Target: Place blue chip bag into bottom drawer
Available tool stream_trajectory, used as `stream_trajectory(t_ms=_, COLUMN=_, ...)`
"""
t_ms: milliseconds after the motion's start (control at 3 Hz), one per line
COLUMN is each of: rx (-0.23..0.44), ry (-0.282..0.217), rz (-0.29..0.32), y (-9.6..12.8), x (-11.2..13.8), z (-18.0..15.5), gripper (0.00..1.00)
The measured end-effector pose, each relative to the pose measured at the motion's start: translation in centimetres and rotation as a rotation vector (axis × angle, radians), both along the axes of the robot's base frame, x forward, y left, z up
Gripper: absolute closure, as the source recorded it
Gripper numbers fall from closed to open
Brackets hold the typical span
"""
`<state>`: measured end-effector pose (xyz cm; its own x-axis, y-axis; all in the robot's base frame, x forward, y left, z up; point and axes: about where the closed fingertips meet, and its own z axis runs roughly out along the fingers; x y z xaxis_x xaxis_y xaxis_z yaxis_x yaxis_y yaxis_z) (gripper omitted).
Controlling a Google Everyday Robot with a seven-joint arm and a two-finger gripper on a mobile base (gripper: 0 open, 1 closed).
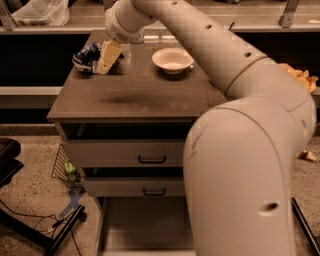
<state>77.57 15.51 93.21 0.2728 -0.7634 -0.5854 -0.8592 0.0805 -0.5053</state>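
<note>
The blue chip bag (86, 55) lies crumpled at the back left of the cabinet top (135, 92). My gripper (106, 59) hangs over the top just right of the bag, its cream fingers (109, 54) pointing down and still well above the bag, not touching it. The bottom drawer (145, 225) is pulled out at the floor, a plain flat tray. My large cream arm (250, 150) hides its right part.
A white bowl (172, 59) stands on the top, right of my gripper. Two upper drawers with black handles (151, 160) are partly pulled out. A yellow cloth heap (300, 77) lies at the right. A clear bag (40, 12) sits back left. A wire basket (65, 167) and cables lie on the floor left.
</note>
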Motion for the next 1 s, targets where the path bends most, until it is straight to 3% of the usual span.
stream_trajectory(t_ms=333, rx=0.024, ry=0.006, rz=-0.024, y=2.7, x=2.8, z=-2.1, gripper=0.0)
stream_trajectory(t_ms=667, rx=0.054, ry=0.01, rz=-0.048, y=4.1, x=4.7, z=-4.0, gripper=0.12)
stream_trajectory(t_ms=1000, rx=0.083, ry=0.024, rz=-0.064, y=4.0, x=5.5, z=-5.8, gripper=0.35)
